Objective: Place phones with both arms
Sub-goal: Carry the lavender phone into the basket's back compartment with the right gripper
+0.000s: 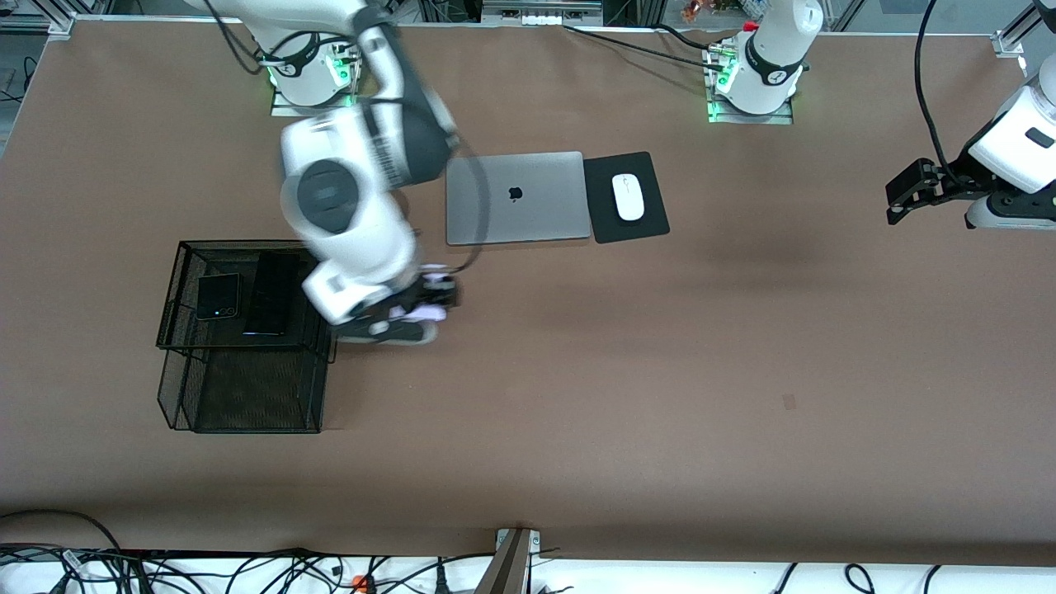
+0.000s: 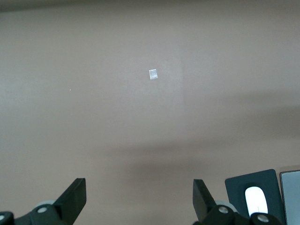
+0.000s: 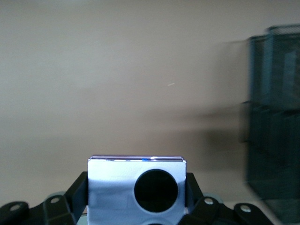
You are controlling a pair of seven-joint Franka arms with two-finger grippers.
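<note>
My right gripper (image 1: 429, 304) hangs over bare table just beside the black mesh rack (image 1: 177, 330), shut on the lavender-white phone (image 1: 422, 313). In the right wrist view that phone (image 3: 112, 187) fills the gap between the fingers (image 3: 79, 193), with one black circle showing in full. The small square black phone (image 1: 218, 295) and the long slim black phone (image 1: 272, 293) lie side by side on the rack's upper tier. My left gripper (image 1: 893, 202) waits open over the left arm's end of the table; nothing sits between its fingers (image 2: 75, 199).
A closed grey laptop (image 1: 516, 198) lies mid-table, with a white mouse (image 1: 629, 196) on a black pad (image 1: 652, 223) beside it. The mouse (image 2: 255, 199) and pad also show in the left wrist view. The mesh rack (image 3: 274, 117) stands close to the held phone.
</note>
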